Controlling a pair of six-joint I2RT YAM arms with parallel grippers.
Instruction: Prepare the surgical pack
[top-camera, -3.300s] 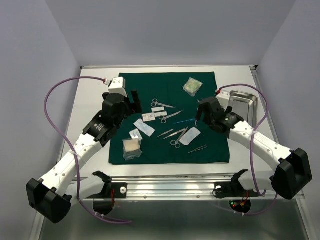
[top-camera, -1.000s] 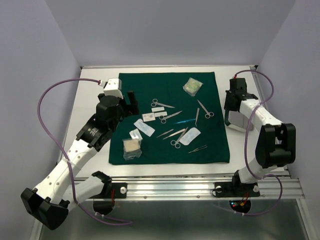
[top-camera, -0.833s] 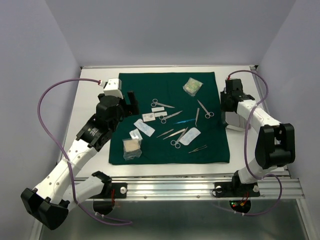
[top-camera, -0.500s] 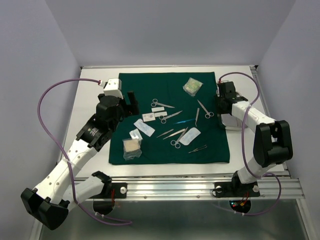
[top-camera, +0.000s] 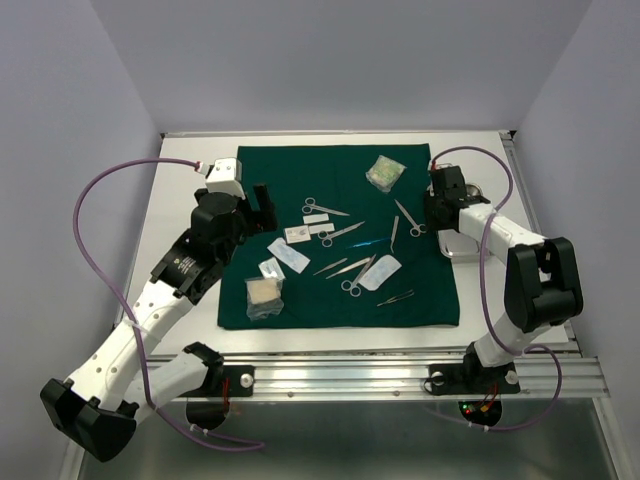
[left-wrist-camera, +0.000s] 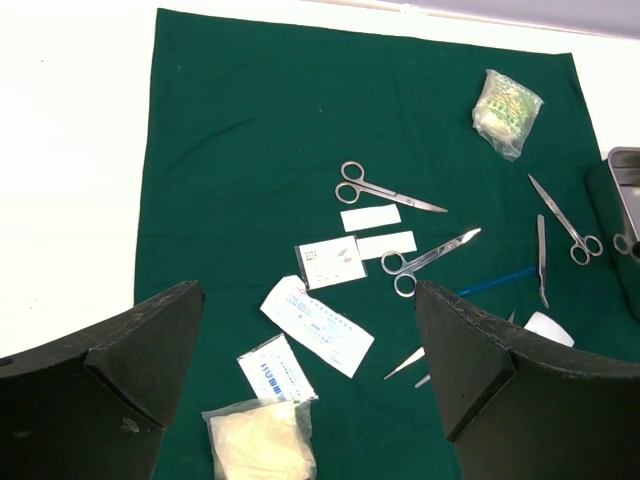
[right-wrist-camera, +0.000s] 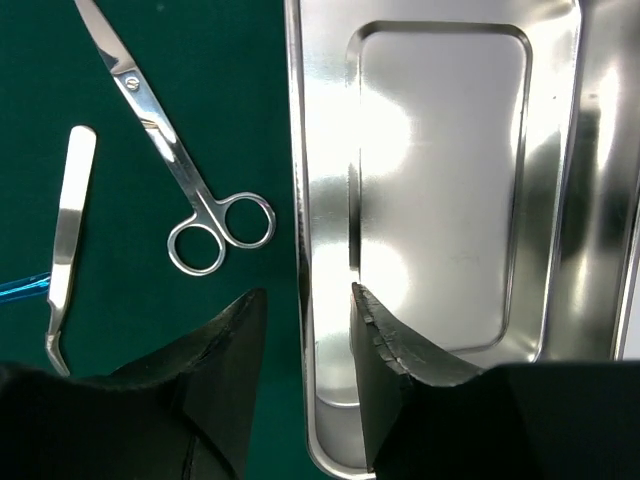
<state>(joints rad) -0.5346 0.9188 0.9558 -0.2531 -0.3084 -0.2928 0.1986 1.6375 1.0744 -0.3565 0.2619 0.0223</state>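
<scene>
The dark green drape (top-camera: 340, 250) lies flat with scissors (top-camera: 322, 209), forceps (top-camera: 395, 297) and gauze packets (top-camera: 264, 296) scattered on it. The steel tray (right-wrist-camera: 440, 170) sits at the drape's right edge, its left rim over the cloth. My right gripper (right-wrist-camera: 305, 292) is open and straddles that rim, with a gap on each side. One pair of scissors (right-wrist-camera: 190, 180) and a forceps (right-wrist-camera: 65, 240) lie just left of the tray. My left gripper (left-wrist-camera: 308, 290) hovers wide open above the drape's left part, over white packets (left-wrist-camera: 318, 325), holding nothing.
A green-and-white packet (top-camera: 384, 172) lies at the drape's far right corner. White table (top-camera: 180, 200) borders the drape on the left and behind. The right arm (top-camera: 500, 235) covers most of the tray from above. Grey walls stand close on three sides.
My right gripper has slid left with the tray until its rim reached the drape's right edge, then its jaws opened off the rim. The left arm has barely moved.
</scene>
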